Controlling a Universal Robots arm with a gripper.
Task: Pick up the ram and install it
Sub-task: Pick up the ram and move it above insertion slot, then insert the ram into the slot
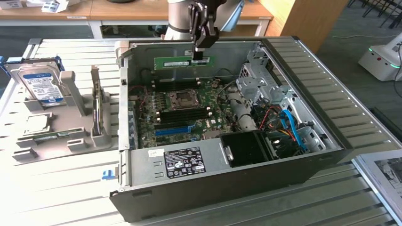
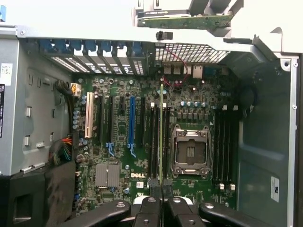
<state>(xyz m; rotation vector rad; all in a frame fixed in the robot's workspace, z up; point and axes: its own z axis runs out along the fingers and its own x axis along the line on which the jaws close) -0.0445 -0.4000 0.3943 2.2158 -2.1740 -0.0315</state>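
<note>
Open computer case (image 1: 220, 188) on your slatted table (image 1: 56, 193).
Inside you see the motherboard (image 1: 164, 123) and processor socket (image 1: 182, 98); beside the case, a hard drive (image 1: 39, 84) stands in a grey rack (image 1: 78, 134).

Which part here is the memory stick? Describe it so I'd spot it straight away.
Find the big open grey computer case. Near its far wall, the robot's black hand grips a long, thin green circuit-board stick with a white label. Unlike the silver hard drive on the exterior view's left, it is narrow, green and held aloft.
</note>
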